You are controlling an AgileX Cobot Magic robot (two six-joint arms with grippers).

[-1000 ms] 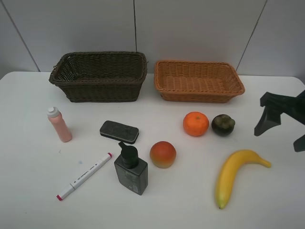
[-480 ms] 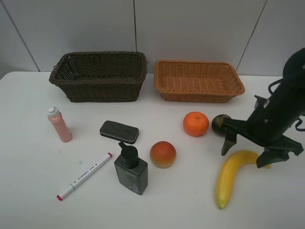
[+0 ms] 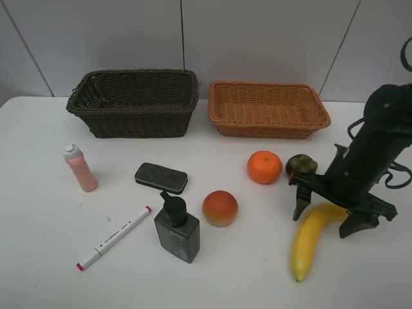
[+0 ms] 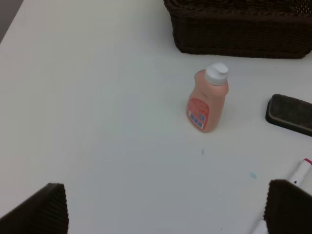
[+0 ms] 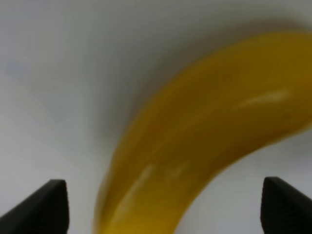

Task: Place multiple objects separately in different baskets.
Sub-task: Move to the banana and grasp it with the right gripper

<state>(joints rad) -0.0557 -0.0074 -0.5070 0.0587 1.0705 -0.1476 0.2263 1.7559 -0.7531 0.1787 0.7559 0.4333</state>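
Observation:
My right gripper (image 3: 324,222) is open and low over the table, its fingers on either side of the upper part of the yellow banana (image 3: 308,241). The right wrist view shows the banana (image 5: 195,141) blurred and close between the open fingers (image 5: 168,207). My left gripper (image 4: 165,214) is open and empty above the table, near the pink bottle (image 4: 208,99). It is out of the high view. The dark mangosteen (image 3: 300,165) sits just behind the right gripper and the orange (image 3: 264,167) to its left.
The dark brown basket (image 3: 135,119) and the orange-tan basket (image 3: 270,127) stand at the back. The peach (image 3: 220,208), dark pump bottle (image 3: 176,228), grey eraser (image 3: 161,177), red-tipped marker (image 3: 114,237) and pink bottle (image 3: 80,168) lie across the middle and left.
My right arm has come in from the right edge and lowered, so the open gripper now straddles the banana. The objects have not moved.

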